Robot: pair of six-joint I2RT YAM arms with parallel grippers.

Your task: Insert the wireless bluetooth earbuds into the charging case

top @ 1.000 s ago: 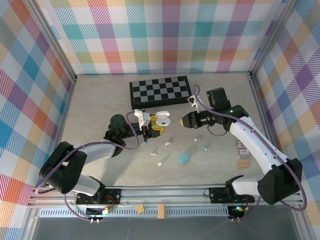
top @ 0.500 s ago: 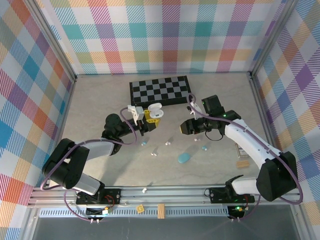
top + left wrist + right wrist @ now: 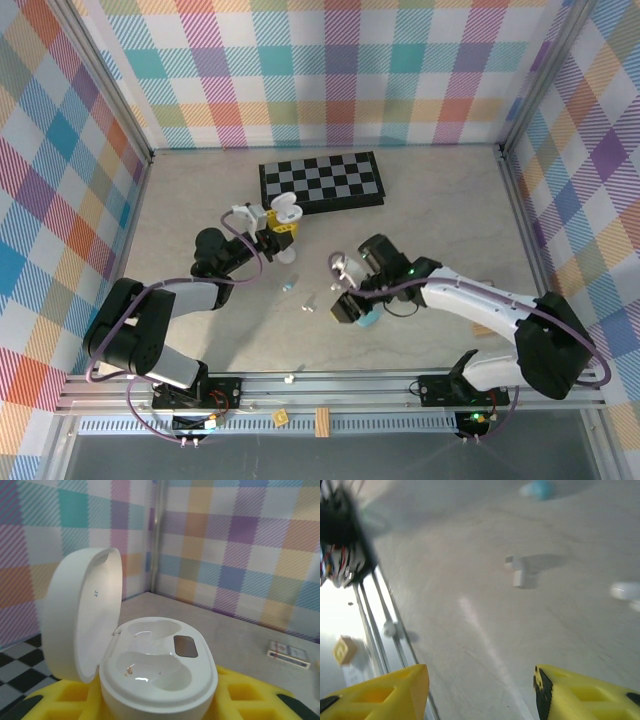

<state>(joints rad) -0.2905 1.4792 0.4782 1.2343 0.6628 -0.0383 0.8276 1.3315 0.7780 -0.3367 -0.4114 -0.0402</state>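
White charging case (image 3: 155, 672) shifted left, right pincer (image 3: 480, 687) lowered

Built of white links (image 3: 470, 297) and black joints (image 3: 208, 247); wired with looping purple cables (image 3: 190, 289); tipped with yellow, hollow-celled claw fingers (image 3: 385, 690).

Right gripper (image 3: 340, 308): shifted toward 7 o'clock, now just beside the blue case (image 3: 367, 319).
Left gripper (image 3: 283, 224): carried the charging case (image 3: 287, 208) toward 10 o'clock.
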